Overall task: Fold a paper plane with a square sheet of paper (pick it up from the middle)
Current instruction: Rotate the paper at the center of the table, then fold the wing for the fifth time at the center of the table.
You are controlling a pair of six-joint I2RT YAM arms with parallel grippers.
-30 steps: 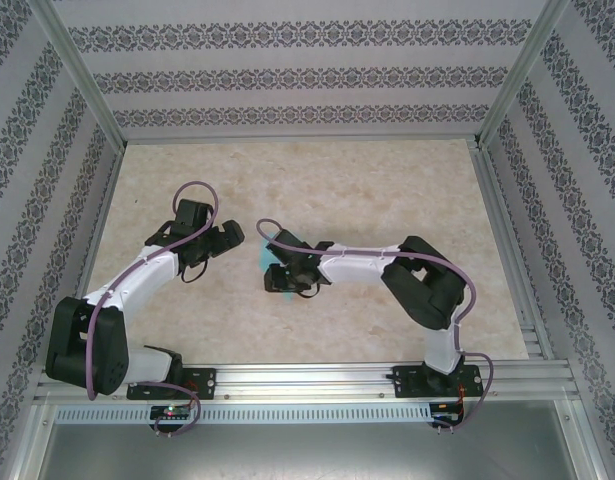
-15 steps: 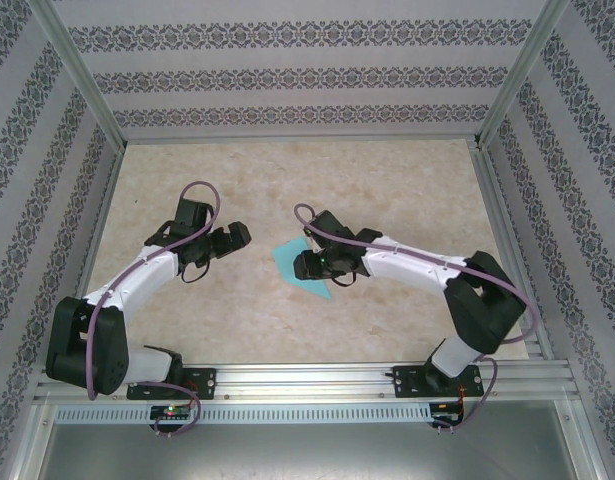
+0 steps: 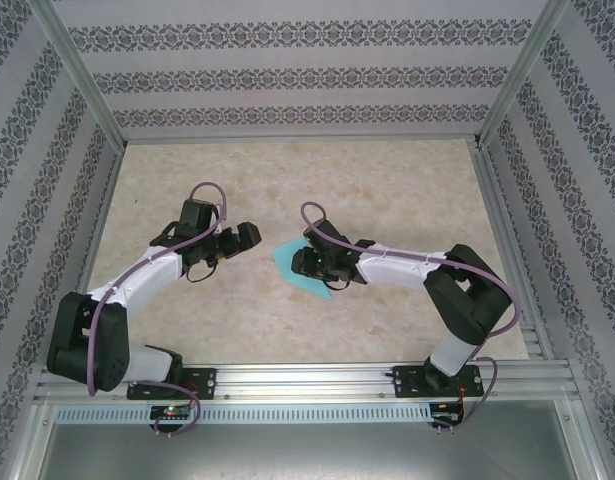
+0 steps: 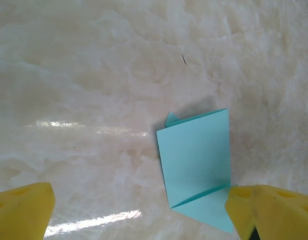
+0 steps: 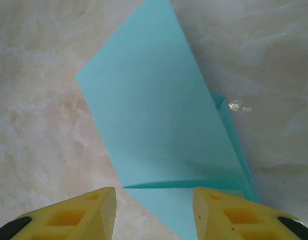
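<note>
We locate the folded turquoise-blue paper sheet flat on the cream marble-patterned tabletop, near its centre, with its long axis running from 10 to 4 o'clock in the top view. The right gripper hangs directly over it, jaws parted and clamping nothing, and that arm reaches low toward 9 o'clock. The left gripper, spread wide, stands near the sheet at its 9 o'clock side.

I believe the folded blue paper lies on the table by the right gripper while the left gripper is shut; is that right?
Not quite: the left gripper is wide open, its yellow fingers far apart in the left wrist view. The paper does lie on the table by the right gripper.
</note>
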